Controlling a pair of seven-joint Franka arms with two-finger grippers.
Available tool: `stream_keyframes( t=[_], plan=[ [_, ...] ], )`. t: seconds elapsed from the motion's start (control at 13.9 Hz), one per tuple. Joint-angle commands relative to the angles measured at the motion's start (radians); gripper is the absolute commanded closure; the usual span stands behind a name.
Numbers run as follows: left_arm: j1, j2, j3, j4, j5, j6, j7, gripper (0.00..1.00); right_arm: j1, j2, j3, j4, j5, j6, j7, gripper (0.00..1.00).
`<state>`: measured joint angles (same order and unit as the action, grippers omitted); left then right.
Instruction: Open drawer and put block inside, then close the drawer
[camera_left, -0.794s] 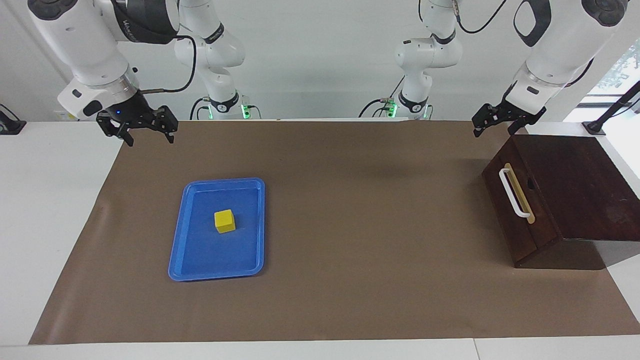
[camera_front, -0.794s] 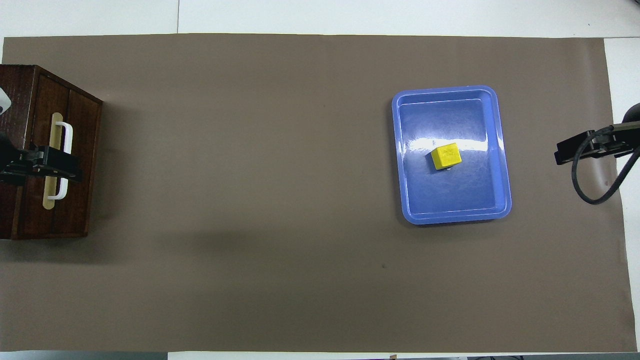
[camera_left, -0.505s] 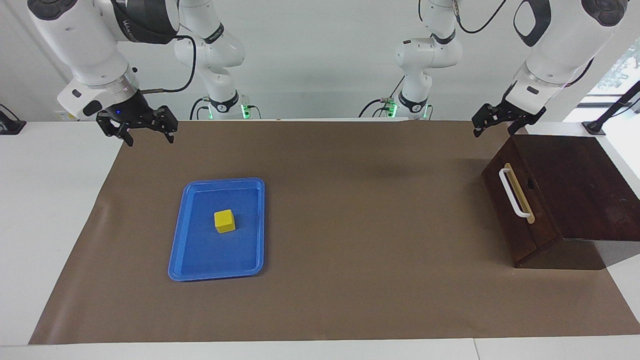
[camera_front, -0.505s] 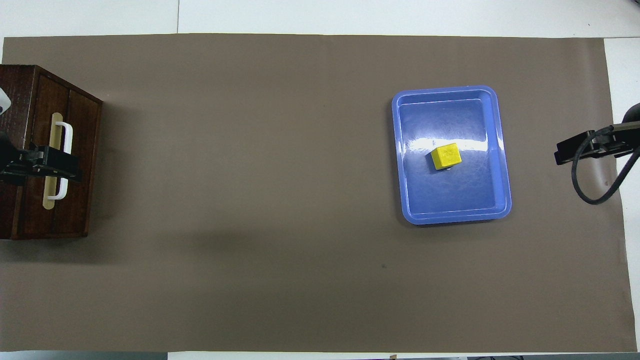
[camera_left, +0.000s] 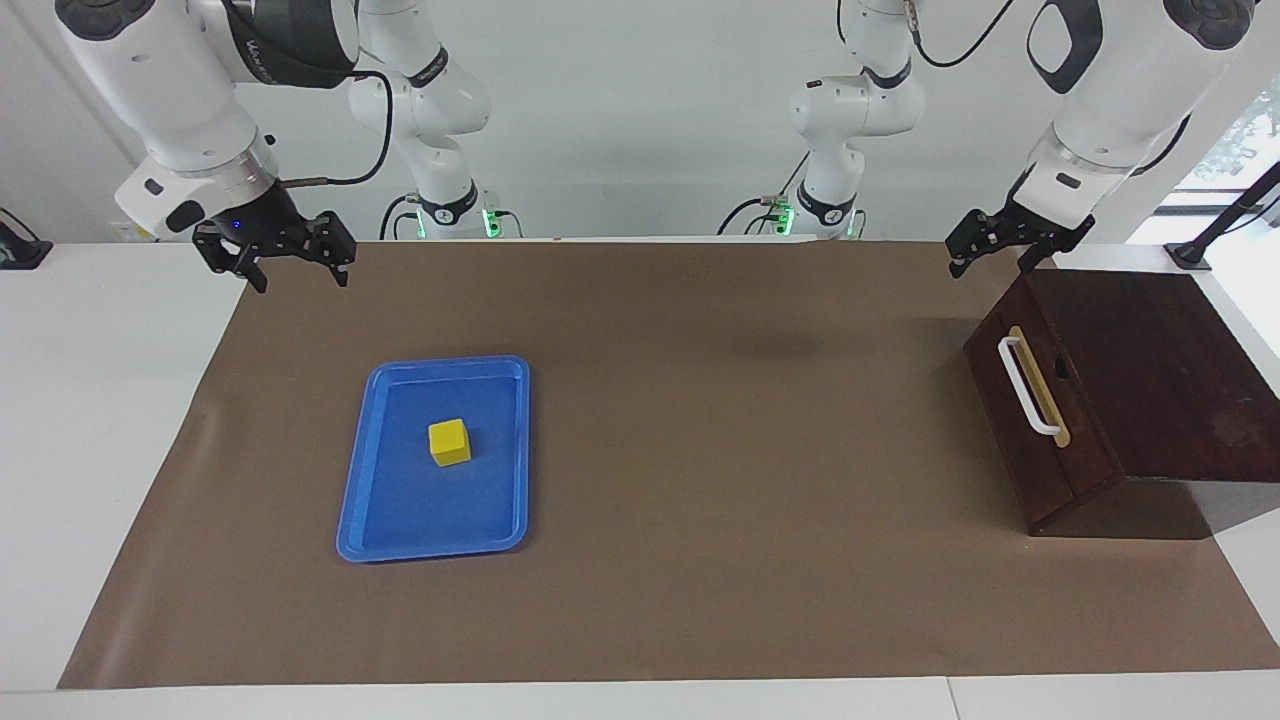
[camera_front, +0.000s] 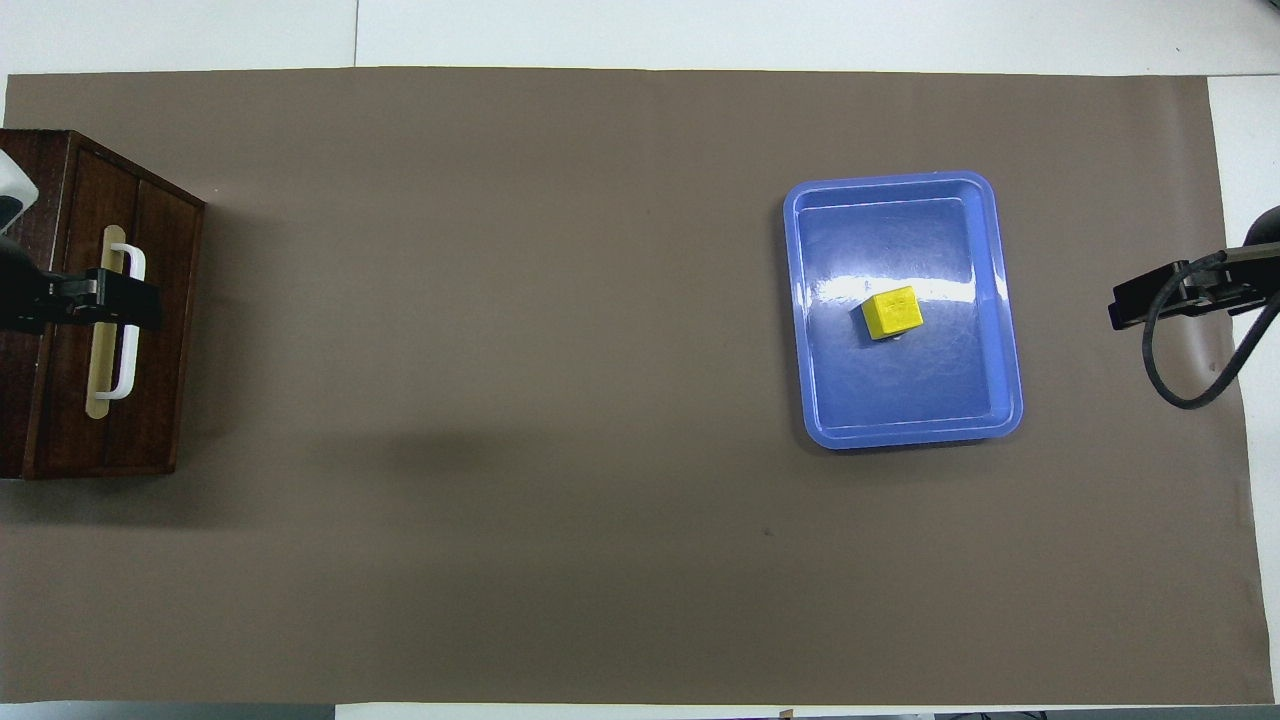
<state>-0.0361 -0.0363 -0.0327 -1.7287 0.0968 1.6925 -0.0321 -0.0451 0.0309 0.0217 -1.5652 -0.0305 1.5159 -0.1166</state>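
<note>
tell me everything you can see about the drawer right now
The drawer is shut, its dark brown wooden front flush in a dark wooden box at the left arm's end of the table. A white bar handle sits on a tan strip down the front, which faces the middle of the table. The box rests on the brown mat. Nothing touches the drawer; the open left gripper hangs in the air above the box's front.

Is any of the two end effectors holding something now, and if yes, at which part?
Nothing is held. The left end effector is open in the air above the drawer; the right end effector is open and empty, waiting.
</note>
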Motion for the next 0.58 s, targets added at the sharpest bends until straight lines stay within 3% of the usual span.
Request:
stream_keyframes(
  t=[0.0,0.22,0.51],
  plan=[
    [-0.022,-0.017,0.002,-0.149,0.115,0.16,0.011,0.0,-0.007,-0.008,0.004,0.001,-0.016,0.0,0.003,0.0],
    [-0.021,0.035,0.002,-0.235,0.222,0.301,0.012,0.0,-0.001,-0.009,0.004,0.001,-0.023,0.009,-0.011,0.0],
    [-0.002,0.107,0.004,-0.272,0.337,0.424,0.012,0.0,-0.001,-0.019,0.004,-0.019,-0.02,0.015,-0.077,0.0]
  ],
)
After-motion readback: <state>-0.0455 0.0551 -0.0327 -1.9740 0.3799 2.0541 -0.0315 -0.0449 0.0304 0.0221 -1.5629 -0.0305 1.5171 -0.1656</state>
